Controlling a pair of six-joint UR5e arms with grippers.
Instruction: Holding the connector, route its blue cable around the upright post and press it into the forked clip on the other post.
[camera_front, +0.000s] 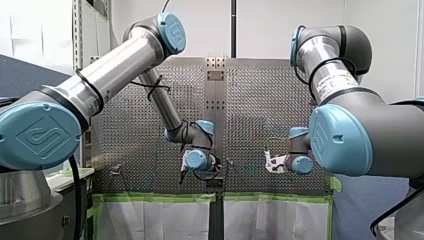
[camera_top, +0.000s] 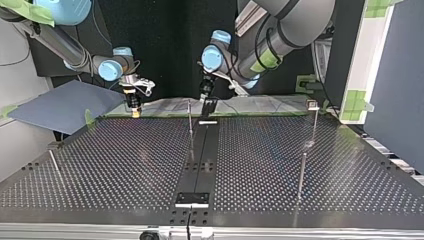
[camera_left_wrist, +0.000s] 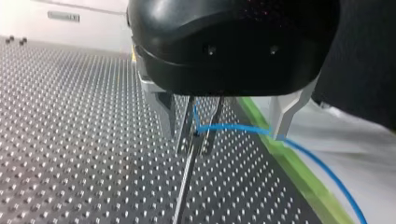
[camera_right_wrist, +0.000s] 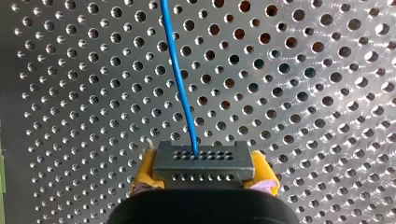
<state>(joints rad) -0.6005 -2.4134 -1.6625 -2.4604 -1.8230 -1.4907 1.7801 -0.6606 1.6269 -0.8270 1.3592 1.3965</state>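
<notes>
Perforated worktop, seen from across the table, with both hands low at its far edge. Your right hand, at the top view's left, is clamped on the connector with a yellow pad on either flank. The cable leaves the middle of the connector's face and runs straight ahead over the worktop.

Your left hand, at the top view's right and nearer the middle, stands wide. Its two metal fingers straddle a thin post and grip nothing. The post ends in the forked clip, with its prongs pointing up toward the hand.

The blue cable lies crosswise to the post. It meets the fork near its throat, passes level by the tip of the finger on the green tape side, then falls away beyond the worktop's edge.

The relation to mind: the clip sits directly under your left hand, and the cable's long axis runs across the prongs. The likely next move is therefore a straight push down by the nearer left hand while your right holds tension. You cannot tell whether the cable is fully seated or has rounded the upright post.
</notes>
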